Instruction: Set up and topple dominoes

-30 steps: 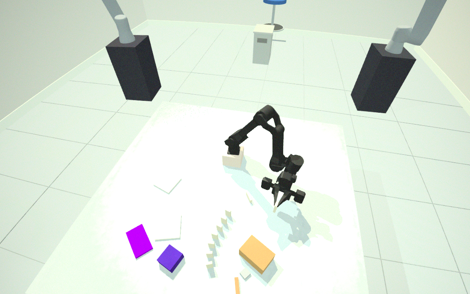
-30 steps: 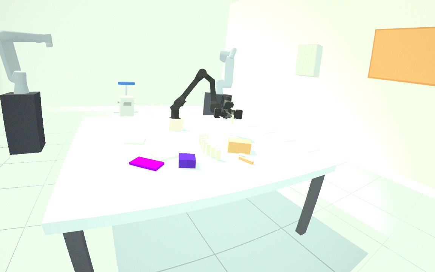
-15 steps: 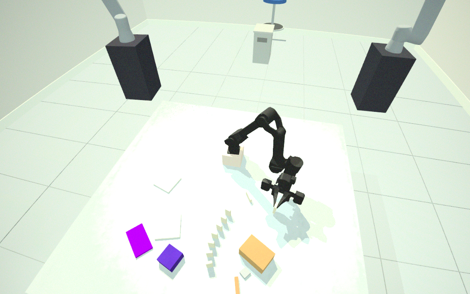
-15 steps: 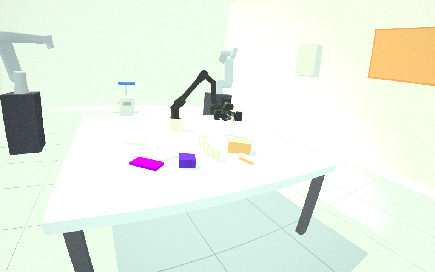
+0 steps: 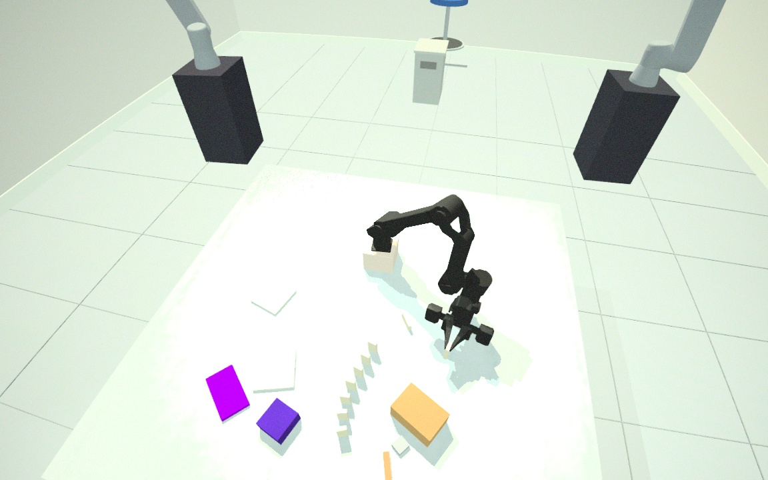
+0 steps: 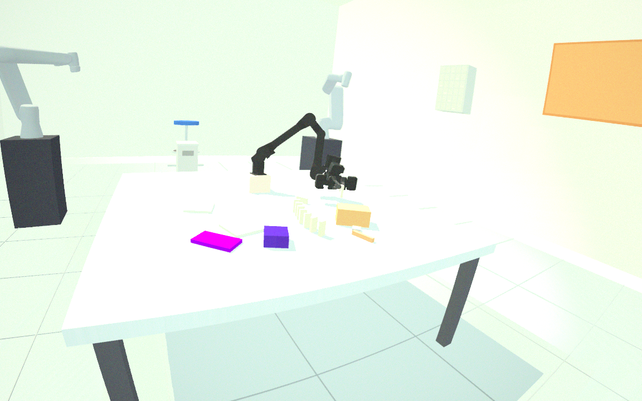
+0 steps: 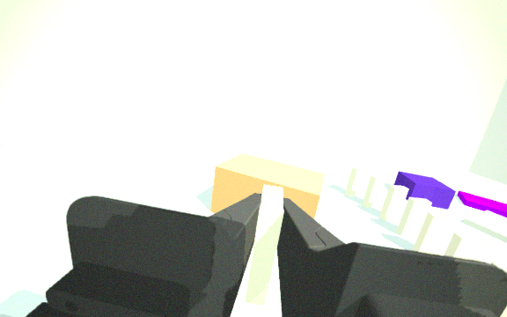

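My gripper point(image 5: 449, 347) point(image 6: 340, 186) point(image 7: 270, 204) is shut on a cream domino point(image 5: 446, 354) point(image 6: 342, 191) point(image 7: 265, 260), which hangs roughly upright above the table, behind the orange block in the exterior view. Several cream dominoes stand in a curved row, from the far-end domino point(image 5: 372, 348) to the near-end domino point(image 5: 342, 433) point(image 6: 321, 228). The held domino is apart from the row, to its right in the top view. Another domino point(image 5: 407, 324) lies on the table between the row's far end and the gripper. The wrist view shows part of the row at right, partly hidden by a finger.
An orange block point(image 5: 419, 413) point(image 6: 353, 216) point(image 7: 240, 189) stands right of the row, with a small pale block point(image 5: 401, 446) and an orange strip point(image 5: 387, 465) point(image 6: 363, 235) nearby. A purple block point(image 5: 278, 421) point(image 6: 276, 237) and a magenta slab point(image 5: 227, 393) point(image 6: 216, 241) are left. Pale flat pieces lie behind them.
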Motion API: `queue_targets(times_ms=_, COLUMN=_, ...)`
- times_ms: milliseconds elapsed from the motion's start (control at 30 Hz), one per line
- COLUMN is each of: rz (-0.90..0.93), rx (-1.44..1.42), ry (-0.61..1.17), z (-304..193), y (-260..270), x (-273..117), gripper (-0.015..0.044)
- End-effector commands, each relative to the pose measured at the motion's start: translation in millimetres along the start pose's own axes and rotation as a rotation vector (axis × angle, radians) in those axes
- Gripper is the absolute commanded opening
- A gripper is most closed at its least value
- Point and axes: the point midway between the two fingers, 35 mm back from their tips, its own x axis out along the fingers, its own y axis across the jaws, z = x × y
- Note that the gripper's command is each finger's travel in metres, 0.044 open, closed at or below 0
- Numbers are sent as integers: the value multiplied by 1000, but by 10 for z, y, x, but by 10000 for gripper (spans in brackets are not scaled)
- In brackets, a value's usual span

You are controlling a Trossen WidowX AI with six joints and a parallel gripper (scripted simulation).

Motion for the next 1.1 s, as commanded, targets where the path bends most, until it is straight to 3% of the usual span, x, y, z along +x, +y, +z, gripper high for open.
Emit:
queue_targets(times_ms=0, rz=-1, rx=2, ry=-2, z=-138, y=6, x=13, gripper=30)
queue_targets(times_ms=300, rz=-1, rx=-4, ry=-1, z=-446, y=-38, x=20, gripper=30)
queue_targets(times_ms=667, rz=-1, rx=-4, ry=-1, z=-452, y=-39, x=20, gripper=30)
queue_targets(times_ms=1067, rz=-1, rx=-4, ry=-1, z=-452, y=-39, x=20, gripper=345)
